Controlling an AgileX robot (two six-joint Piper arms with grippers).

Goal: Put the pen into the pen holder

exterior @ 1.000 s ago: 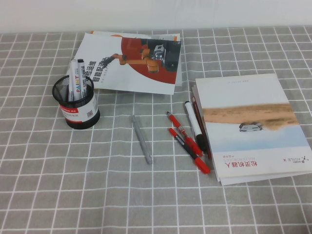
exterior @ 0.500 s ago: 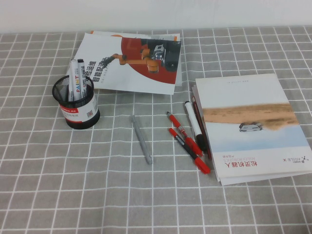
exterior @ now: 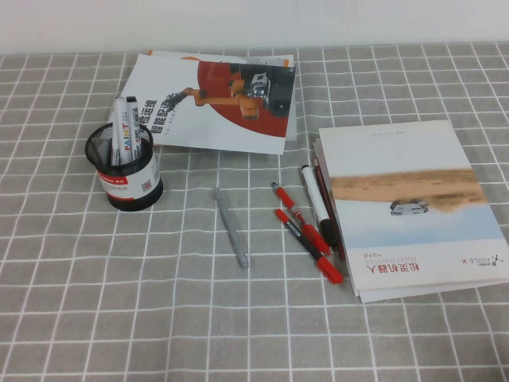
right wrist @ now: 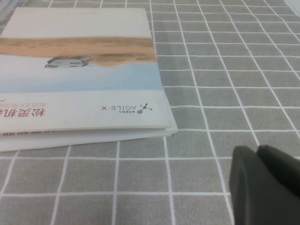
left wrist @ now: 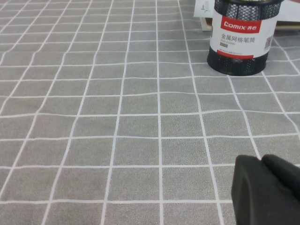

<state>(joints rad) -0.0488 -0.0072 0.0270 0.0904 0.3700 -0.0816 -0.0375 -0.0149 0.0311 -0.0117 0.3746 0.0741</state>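
The pen holder [exterior: 126,177], a black mesh cup with a red-and-white label band, stands at the table's left; it also shows in the left wrist view [left wrist: 240,42]. The pen [exterior: 124,134], a white marker with coloured lettering, stands upright inside the holder next to a second marker. Only a dark bit of an arm shows in the high view, at the bottom right corner. My left gripper [left wrist: 260,159] is shut and empty, low over bare cloth a few squares from the holder. My right gripper [right wrist: 257,151] is shut and empty over bare cloth beside the corner of a book [right wrist: 79,70].
A booklet [exterior: 215,99] lies behind the holder. A stack of books [exterior: 406,203] lies at the right. Beside it lie a white marker with a black cap [exterior: 318,205] and two red pens [exterior: 306,235]. A slim grey pen [exterior: 230,226] lies mid-table.
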